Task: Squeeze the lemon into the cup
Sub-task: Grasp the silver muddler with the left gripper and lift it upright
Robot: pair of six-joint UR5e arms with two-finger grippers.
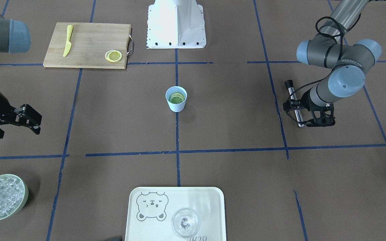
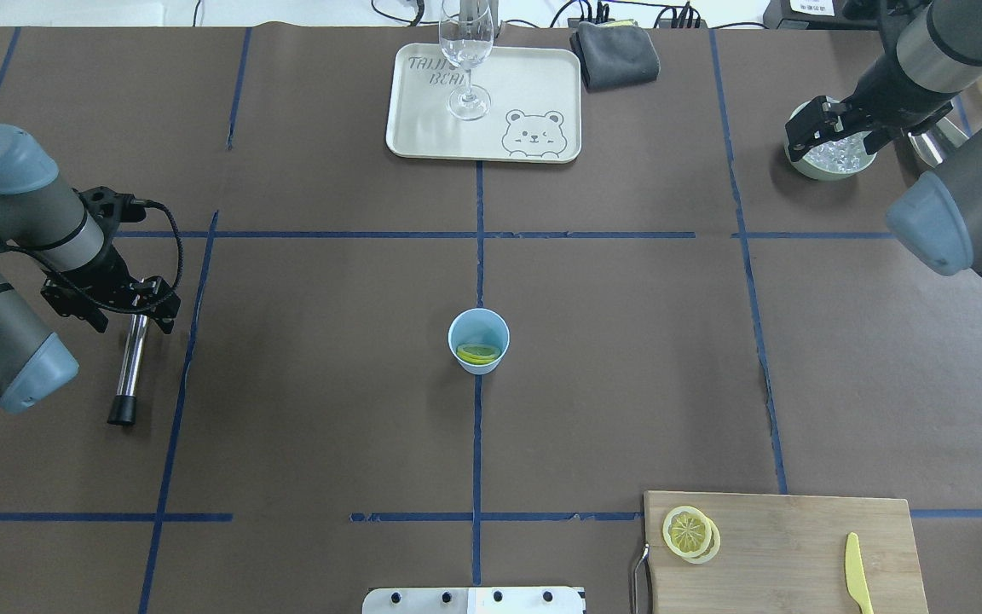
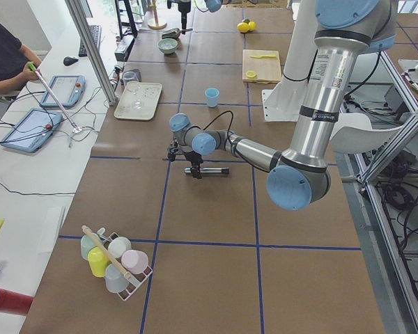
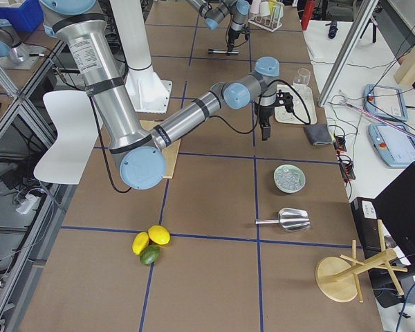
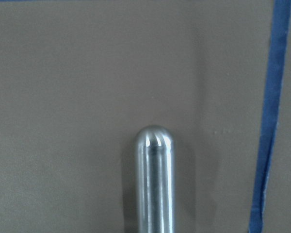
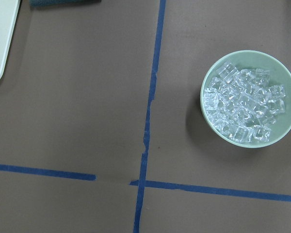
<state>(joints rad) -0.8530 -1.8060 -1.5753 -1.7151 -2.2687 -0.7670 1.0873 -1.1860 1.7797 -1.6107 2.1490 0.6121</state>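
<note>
The light-blue cup (image 1: 176, 104) (image 2: 467, 328) stands upright at the table's centre, and a lemon slice (image 1: 177, 97) (image 2: 478, 352) lies inside it. More lemon slices (image 1: 113, 56) (image 2: 690, 533) rest on the wooden cutting board. Far from the cup, my left gripper (image 1: 308, 115) (image 2: 135, 315) hangs low over the steel end of a metal rod (image 2: 129, 375) (image 5: 154, 184) that lies on the table. Its jaws look open, astride the rod. My right gripper (image 1: 32, 120) (image 2: 832, 136) hovers open and empty near the ice bowl.
The cutting board (image 1: 85, 45) also carries a slim yellow knife (image 1: 67, 40). A green bowl of ice cubes (image 1: 2, 197) (image 6: 250, 97) sits near my right gripper. A cream tray (image 1: 193, 201) holds a clear glass (image 1: 185, 222), with a grey cloth (image 2: 617, 53) beside it.
</note>
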